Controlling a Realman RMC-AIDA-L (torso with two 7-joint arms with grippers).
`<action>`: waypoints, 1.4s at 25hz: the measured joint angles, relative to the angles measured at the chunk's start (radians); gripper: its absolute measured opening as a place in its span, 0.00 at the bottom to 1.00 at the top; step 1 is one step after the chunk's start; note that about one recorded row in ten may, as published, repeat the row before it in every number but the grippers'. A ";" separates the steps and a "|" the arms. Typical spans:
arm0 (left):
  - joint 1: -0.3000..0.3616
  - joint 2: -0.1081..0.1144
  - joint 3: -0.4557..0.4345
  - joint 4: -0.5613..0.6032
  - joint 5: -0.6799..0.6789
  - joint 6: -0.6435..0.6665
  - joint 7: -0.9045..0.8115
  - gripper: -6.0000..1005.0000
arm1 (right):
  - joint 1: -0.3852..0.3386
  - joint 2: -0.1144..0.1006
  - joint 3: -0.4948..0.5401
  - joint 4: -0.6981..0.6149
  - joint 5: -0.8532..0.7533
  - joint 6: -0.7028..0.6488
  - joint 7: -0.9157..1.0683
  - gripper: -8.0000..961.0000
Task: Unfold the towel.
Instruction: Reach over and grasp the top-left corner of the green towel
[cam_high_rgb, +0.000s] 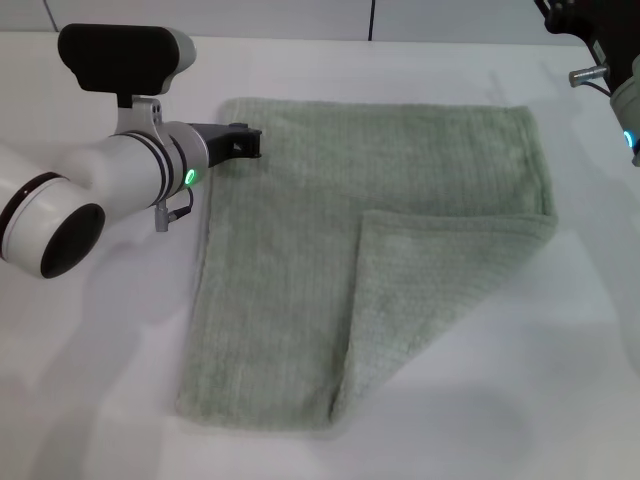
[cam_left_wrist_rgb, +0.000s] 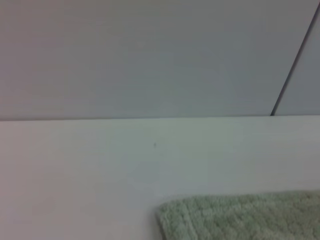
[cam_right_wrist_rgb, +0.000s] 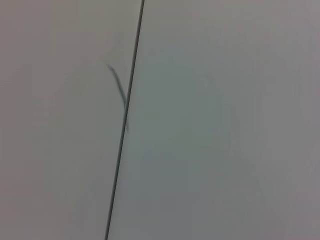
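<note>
The pale sage-green towel lies flat on the white table. One corner is folded in over it as a triangular flap on the near right side. My left gripper sits low at the towel's far left corner, at the cloth's edge. The left wrist view shows only that corner of the towel against the table. Raised beyond the towel's far right corner, my right gripper is cut off by the edge of the head view. Its wrist view shows only the wall.
A pale panelled wall with a dark seam stands behind the table's far edge. Bare table surface surrounds the towel on every side.
</note>
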 joint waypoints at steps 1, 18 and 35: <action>0.002 0.000 0.001 -0.001 0.000 0.010 0.000 0.00 | 0.000 0.000 0.000 0.000 0.000 0.000 0.000 0.76; 0.032 -0.006 0.032 -0.084 -0.025 0.201 -0.018 0.00 | 0.004 0.000 -0.004 0.001 0.000 0.008 0.000 0.76; 0.030 -0.008 0.052 -0.098 -0.028 0.219 -0.019 0.00 | 0.008 0.000 -0.012 -0.002 0.000 0.008 0.000 0.76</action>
